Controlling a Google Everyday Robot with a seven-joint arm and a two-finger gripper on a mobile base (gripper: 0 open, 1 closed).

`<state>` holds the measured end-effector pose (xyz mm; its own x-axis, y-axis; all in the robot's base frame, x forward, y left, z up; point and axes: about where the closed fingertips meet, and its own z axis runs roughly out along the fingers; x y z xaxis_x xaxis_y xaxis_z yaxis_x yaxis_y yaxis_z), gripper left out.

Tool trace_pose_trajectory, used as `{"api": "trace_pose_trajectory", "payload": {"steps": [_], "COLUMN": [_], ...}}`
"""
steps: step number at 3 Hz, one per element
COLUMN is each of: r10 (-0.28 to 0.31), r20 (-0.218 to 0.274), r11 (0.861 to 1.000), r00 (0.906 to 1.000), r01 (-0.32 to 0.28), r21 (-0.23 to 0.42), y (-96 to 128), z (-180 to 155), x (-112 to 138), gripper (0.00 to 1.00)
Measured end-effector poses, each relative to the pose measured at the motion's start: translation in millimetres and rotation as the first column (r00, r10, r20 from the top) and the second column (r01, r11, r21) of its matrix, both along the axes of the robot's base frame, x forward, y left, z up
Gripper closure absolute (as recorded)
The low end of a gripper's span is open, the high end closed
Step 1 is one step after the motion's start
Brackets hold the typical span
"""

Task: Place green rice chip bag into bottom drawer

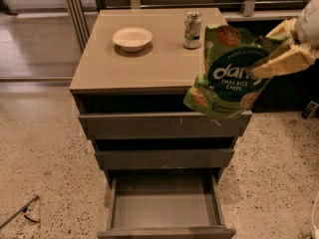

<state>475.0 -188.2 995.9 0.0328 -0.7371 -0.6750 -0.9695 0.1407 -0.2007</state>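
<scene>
The green rice chip bag (227, 73), with white "dang" lettering, hangs in the air over the right front corner of the cabinet top. My gripper (269, 59) reaches in from the right and is shut on the bag's right side, holding it tilted. The bottom drawer (164, 205) is pulled out below, a grey tray with nothing in it. The bag is well above the drawer and to the right of its middle.
A white bowl (132, 38) and a small drink can (192, 30) stand on the tan cabinet top (124, 68). The top drawer (159, 126) and middle drawer (164, 158) stick out slightly. A thin tool (20, 210) lies on the speckled floor at left.
</scene>
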Motion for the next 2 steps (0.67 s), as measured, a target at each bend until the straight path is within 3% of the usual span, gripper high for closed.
{"api": "trace_pose_trajectory", "payload": {"steps": [1,2], "r10": [-0.013,-0.026], "r20": [-0.007,-0.073], "r11": [1.000,0.999], "r00": [0.9999,0.9970], "r01": [0.013,0.028], "r21": [0.019,0.026], "y": [-2,-5], "z": [-46,-122], "x": [-19,-43], "gripper": [1.00,1.00]}}
